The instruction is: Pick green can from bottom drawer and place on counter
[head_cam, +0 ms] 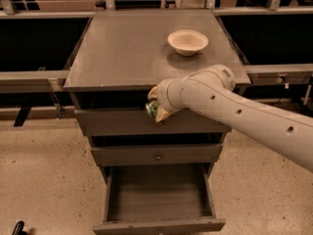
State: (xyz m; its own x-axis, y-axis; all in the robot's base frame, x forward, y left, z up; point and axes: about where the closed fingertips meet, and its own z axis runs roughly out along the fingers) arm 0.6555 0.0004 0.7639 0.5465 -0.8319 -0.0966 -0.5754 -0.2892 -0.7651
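While the speckled beige floor [44,180] fills the lower corners of the frame, the grey-brown wooden drawer cabinet [88,131] stands in the middle, and its broad flat matte top, the bench [127,48], takes up the upper centre. The thick cream-coloured robot arm [244,114] reaches in from the right edge and slants up and leftward across the cabinet's front. At the bottom centre the deep bottom drawer [159,226] is pulled well out towards the lower edge, and its dark inside shows nothing in it. Above it the shallow middle drawer [122,155] sits closed, with a small round knob [158,156] at its centre, and the top drawer [112,124] lies just under the bench's front edge. A round cream bowl [188,41] rests upright on the bench, towards its upper right part. The gripper [155,106] hangs at the centre of the frame, in front of the top drawer's face and just below the bench's front edge. Its pale fingers [160,115] are clamped around the small shiny green can [151,109], which is mostly hidden between them. The can is off the bench, well above the open bottom drawer and well apart from the bowl.
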